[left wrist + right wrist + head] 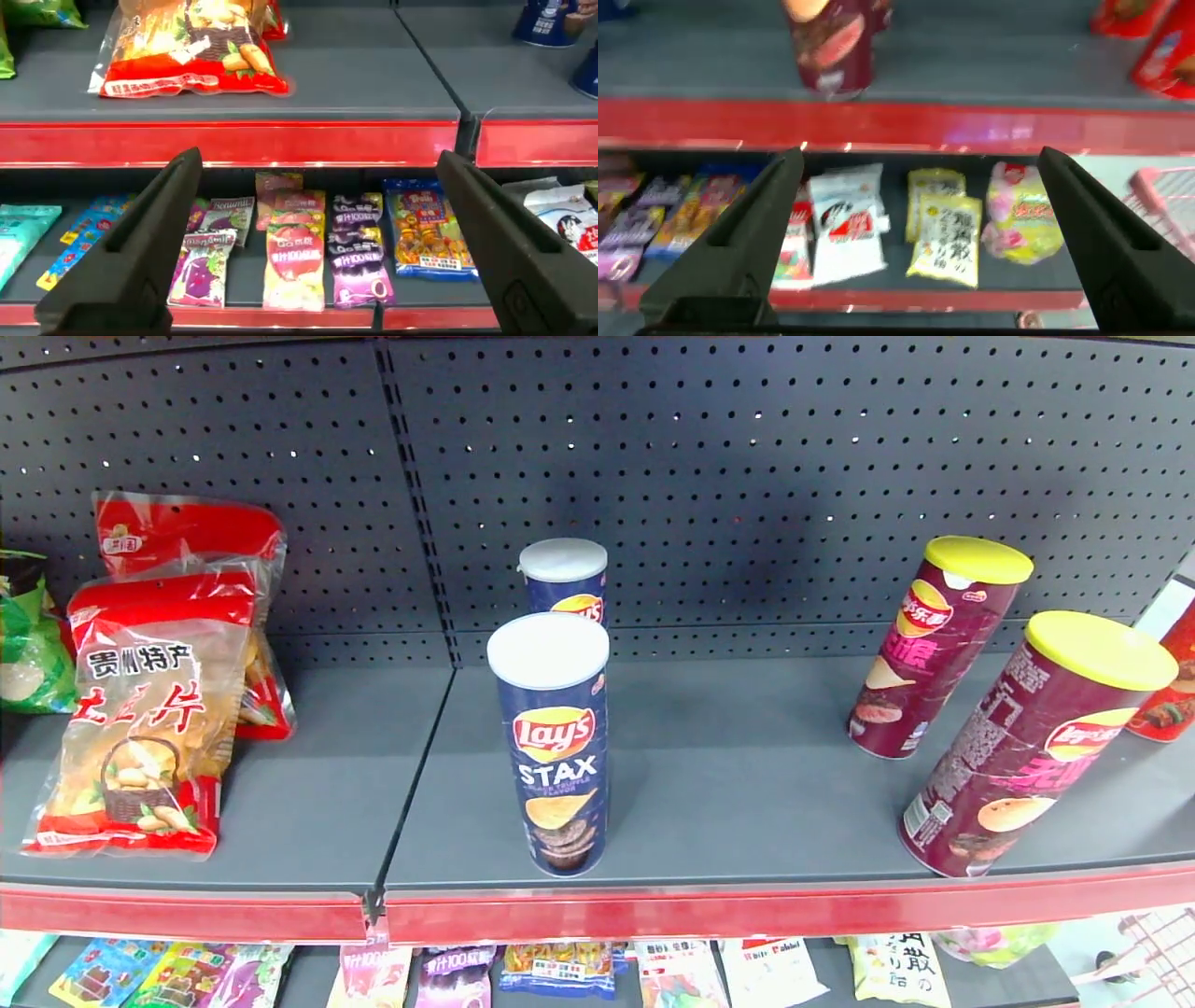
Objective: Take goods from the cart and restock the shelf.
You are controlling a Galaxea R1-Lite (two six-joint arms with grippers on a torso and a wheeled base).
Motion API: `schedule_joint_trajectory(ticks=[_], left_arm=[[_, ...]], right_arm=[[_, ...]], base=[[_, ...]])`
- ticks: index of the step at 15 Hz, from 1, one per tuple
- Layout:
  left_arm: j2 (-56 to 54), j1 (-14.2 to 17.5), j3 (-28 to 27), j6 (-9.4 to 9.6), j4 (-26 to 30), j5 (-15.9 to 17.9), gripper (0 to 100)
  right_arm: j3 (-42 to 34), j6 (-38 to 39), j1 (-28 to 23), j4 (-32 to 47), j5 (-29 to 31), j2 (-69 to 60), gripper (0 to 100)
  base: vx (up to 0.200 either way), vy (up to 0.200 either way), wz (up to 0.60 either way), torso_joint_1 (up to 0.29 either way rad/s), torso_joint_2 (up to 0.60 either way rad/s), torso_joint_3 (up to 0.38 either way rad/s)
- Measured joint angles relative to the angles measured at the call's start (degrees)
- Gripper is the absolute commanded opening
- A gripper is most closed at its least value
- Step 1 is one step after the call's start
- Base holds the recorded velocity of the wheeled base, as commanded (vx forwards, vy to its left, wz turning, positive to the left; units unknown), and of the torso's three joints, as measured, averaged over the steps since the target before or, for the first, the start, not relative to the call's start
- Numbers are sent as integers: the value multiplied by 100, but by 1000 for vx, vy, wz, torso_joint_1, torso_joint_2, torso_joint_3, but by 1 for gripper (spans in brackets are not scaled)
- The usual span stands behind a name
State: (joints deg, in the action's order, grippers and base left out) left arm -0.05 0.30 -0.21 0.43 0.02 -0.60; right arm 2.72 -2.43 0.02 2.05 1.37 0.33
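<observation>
On the grey shelf (728,784) two dark blue chip cans stand upright, one at the front (553,747) and one behind it (564,581). Two maroon cans with yellow lids stand to the right, one near the front edge (1032,747) and one farther back (934,649). Red bags of potato slices (145,709) lie at the left, also seen from the left wrist (192,47). My left gripper (318,247) is open and empty, facing the shelf's red front strip (234,142). My right gripper (920,245) is open and empty below a maroon can (836,42).
A lower shelf holds rows of small snack packets (299,247) and white and yellow bags (943,224). A green bag (28,644) sits at the far left. A red can (1167,695) stands at the far right. A pink cart edge (1162,201) shows beside the shelf.
</observation>
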Motion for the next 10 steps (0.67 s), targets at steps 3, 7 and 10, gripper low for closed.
schedule_joint_trajectory(ticks=[3,7,10], left_arm=[[16,-17,7,6,5,155,100],[2,-30,11,52,7,561,100],[-2,-30,11,17,7,549,100]], right_arm=[[-51,-28,7,-27,-52,35,100],[-247,178,11,-221,-174,-6,100],[-267,202,18,-218,-174,-9,100]], base=[[0,0,0,0,0,0],[0,0,0,0,0,0],[0,0,0,0,0,0]])
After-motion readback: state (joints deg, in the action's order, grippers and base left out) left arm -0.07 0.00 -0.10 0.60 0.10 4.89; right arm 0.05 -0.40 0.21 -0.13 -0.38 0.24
